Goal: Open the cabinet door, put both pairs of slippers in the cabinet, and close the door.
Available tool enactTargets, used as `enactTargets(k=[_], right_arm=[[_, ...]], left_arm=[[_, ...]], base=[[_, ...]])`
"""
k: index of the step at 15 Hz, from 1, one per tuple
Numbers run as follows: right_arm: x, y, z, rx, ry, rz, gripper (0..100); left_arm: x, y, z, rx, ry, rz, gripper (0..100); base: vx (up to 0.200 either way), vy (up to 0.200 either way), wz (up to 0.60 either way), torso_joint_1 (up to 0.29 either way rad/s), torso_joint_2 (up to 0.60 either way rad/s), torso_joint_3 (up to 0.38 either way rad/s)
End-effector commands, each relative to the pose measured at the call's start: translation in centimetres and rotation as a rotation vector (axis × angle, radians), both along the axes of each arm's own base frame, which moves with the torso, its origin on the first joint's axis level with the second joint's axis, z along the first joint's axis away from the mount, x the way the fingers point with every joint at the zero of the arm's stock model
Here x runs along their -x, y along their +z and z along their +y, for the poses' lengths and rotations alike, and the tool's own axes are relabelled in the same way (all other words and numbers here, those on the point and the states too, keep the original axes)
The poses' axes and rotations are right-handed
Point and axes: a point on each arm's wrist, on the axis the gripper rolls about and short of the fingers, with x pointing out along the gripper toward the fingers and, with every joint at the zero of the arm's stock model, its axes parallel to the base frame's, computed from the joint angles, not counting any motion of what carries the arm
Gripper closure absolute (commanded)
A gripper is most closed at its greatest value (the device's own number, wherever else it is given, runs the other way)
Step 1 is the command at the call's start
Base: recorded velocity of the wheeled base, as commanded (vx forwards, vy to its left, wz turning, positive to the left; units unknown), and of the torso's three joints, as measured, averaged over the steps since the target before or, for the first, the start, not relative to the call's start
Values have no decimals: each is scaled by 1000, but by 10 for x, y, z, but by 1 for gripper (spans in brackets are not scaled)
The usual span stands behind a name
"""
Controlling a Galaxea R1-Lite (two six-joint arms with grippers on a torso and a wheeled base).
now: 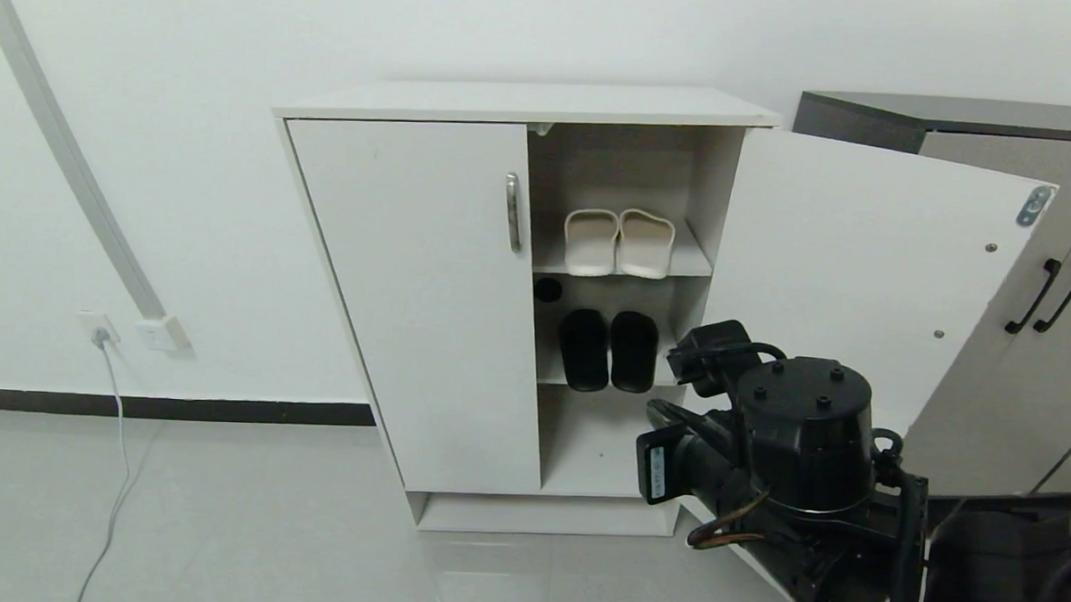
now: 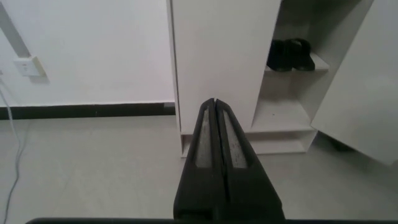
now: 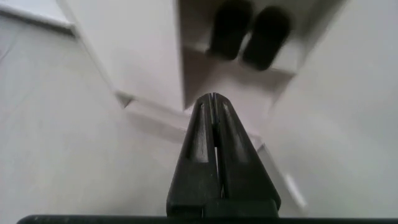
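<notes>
Right gripper (image 3: 213,98): jaws pressed together, empty, facing the lower shelves.
Left gripper (image 2: 214,102): jaws together, empty, facing the cabinet (image 2: 217,56).
Slippers: black pair (image 1: 607,350) mid-shelf, beige pair (image 1: 619,242) above.
Door (image 1: 857,268): wide open; a glancing push may slip off, or the swing may trap the arm.

upper shelf (image 1: 694,263), beige slippers (image 1: 619,241), lower shelf (image 1: 668,373), black slippers (image 1: 607,350)
</notes>
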Motion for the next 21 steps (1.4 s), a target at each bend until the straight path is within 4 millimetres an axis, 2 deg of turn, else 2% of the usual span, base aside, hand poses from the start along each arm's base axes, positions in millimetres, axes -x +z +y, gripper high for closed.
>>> enactTargets(k=[1, 11, 21], right_arm=[[1, 0, 1, -1, 3, -1, 100], [0, 0, 1, 0, 3, 0, 100], [0, -1, 1, 2, 3, 2, 100]], left_arm=[[0, 0, 0, 0, 0, -1, 100], [0, 0, 0, 0, -1, -1, 100], [0, 0, 0, 0, -1, -1, 100]], base=[[0, 0, 0, 46, -496, -359], [0, 0, 0, 104, -466, -346], [0, 0, 0, 187, -501, -318]])
